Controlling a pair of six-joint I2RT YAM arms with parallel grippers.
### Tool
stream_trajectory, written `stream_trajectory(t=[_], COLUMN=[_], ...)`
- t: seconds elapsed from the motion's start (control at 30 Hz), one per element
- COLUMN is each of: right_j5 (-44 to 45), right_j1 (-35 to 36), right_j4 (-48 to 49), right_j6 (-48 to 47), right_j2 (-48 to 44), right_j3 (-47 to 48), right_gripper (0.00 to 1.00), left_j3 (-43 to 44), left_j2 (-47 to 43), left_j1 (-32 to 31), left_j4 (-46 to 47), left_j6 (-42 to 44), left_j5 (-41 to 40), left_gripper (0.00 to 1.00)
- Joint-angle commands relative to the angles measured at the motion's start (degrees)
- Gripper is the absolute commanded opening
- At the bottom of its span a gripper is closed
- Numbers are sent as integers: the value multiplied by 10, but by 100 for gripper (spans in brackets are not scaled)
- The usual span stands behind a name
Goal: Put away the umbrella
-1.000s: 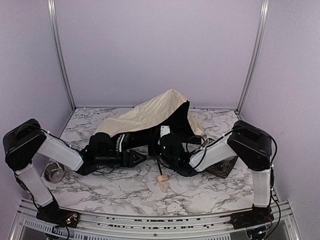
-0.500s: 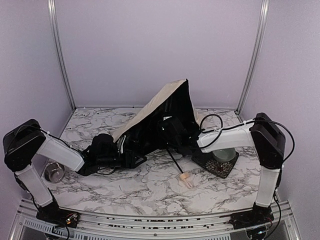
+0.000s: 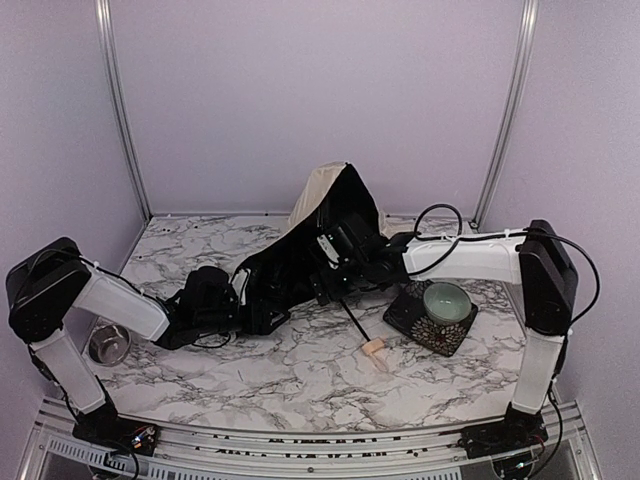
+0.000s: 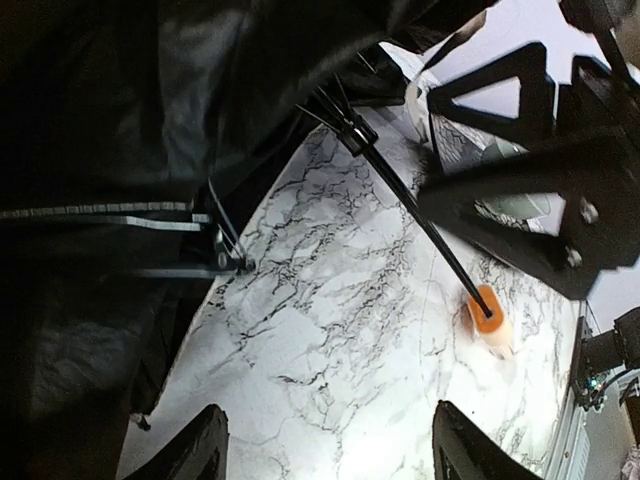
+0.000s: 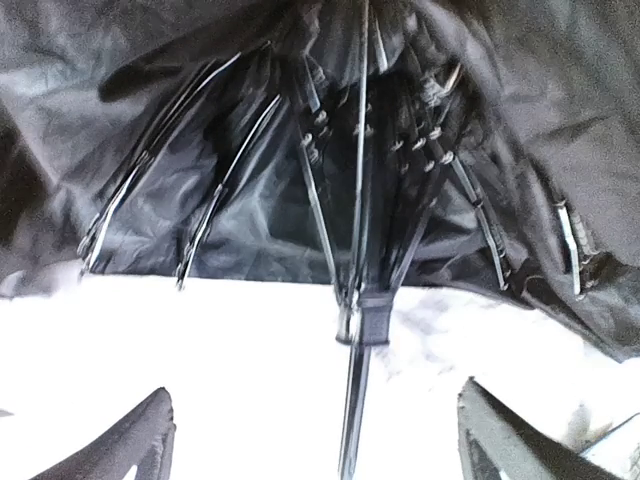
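Since a second ago we have seen the right arm turn its end effector and shift it slightly near the middle of the table. Meanwhile the umbrella has gathered from a low, wide spread into a taller, narrower heap and its handle has slid to the right; the left arm has hardly shifted. Starting at the left, we find a small metal cup near the table's left edge, partly hidden by the left arm. That arm lies low across the marble, and the left end effector sits at the near-left edge of the canopy. From its wrist camera we see its two fingers well apart, with only bare marble between them, holding nothing. The umbrella lies half collapsed at the middle of the table, toward the back. Its cream fabric peaks at the top and the black lining faces us. The thin black shaft slopes out to the near right and ends in the pale handle, which rests on the table. The right end effector is pushed in under the canopy from the right. Its fingers stand wide, one on each side of the shaft without touching it, and the ribs fan out above. Right of the handle, a pale green bowl sits on a dark patterned mat.
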Motion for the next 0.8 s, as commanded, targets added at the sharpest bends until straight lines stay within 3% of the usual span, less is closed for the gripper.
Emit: stream_trajectory(t=[0.0,0.13,0.23,0.4,0.57,0.77], right_j5=[-103,-108,-84,-84,-112,-174], right_j1=[-7,-62,-71,-66,-32,27], right_j4=[71,183,210,207,220,213], right_j6=[-71,-37,-35,-35,-67,-85], right_j2=[-91,-117,-90,-62,-116,-158], right_j3=[-56,-137,-132,-103,-172,-241], right_gripper=[86,69,63,65,70,74], left_j3=[25,33,36,37,42,103], left_j2=[0,-3,0,0,-4,13], left_j1=[7,7,7,7,7,7], left_j4=[-18,-23,-26,-28,-29,-29], left_j6=[28,42,44,47,75,117], left_j5=[-38,-57,-54,-58,-77,-46], left_gripper=[70,70,70,70,70,70])
